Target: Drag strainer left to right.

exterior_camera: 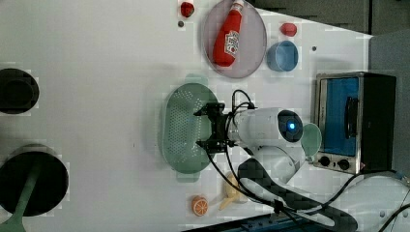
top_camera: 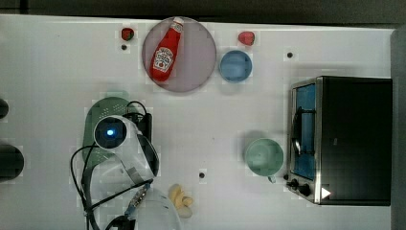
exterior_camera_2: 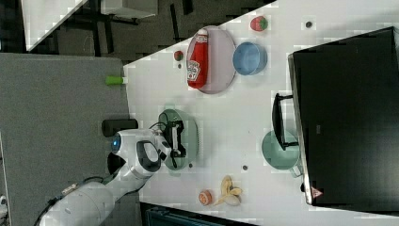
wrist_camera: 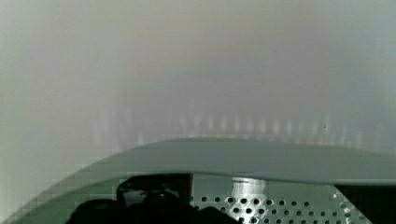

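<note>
Hanging wide open over the large pale mint-green oval plastic strainer (exterior_camera: pixel 181 128), the black gripper (exterior_camera: pixel 212 126) sits above a white tabletop (exterior_camera: pixel 96 96) beside grey floor (exterior_camera_2: pixel 61 94).

White bench (top_camera: pixel 57 72) is filling most of the scene, evenly lit, with small dark dots scattered on its surface. In the right view, grey floor (exterior_camera_2: pixel 56 94) is lying beside the bench's edge, and dark furniture legs (exterior_camera_2: pixel 103 19) are standing beyond it in shadow.
</note>
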`<state>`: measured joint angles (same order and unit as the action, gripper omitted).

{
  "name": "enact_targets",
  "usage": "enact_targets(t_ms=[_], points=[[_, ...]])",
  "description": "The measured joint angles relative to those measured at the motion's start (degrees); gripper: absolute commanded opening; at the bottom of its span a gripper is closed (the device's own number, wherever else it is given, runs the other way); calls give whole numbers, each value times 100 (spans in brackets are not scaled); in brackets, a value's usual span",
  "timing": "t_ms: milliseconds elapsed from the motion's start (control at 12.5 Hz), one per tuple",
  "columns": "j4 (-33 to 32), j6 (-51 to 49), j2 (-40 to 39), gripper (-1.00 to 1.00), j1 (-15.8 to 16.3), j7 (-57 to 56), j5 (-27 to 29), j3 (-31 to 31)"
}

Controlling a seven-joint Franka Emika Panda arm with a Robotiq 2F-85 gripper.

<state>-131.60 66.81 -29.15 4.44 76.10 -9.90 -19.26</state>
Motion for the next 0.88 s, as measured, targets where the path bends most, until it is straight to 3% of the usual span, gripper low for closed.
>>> enact_targets(t_ms=[400,880], points=[[-325,112,152,100,-459,-291,47,-112],[-660,-11,638,100,-902,-884,-25,484]])
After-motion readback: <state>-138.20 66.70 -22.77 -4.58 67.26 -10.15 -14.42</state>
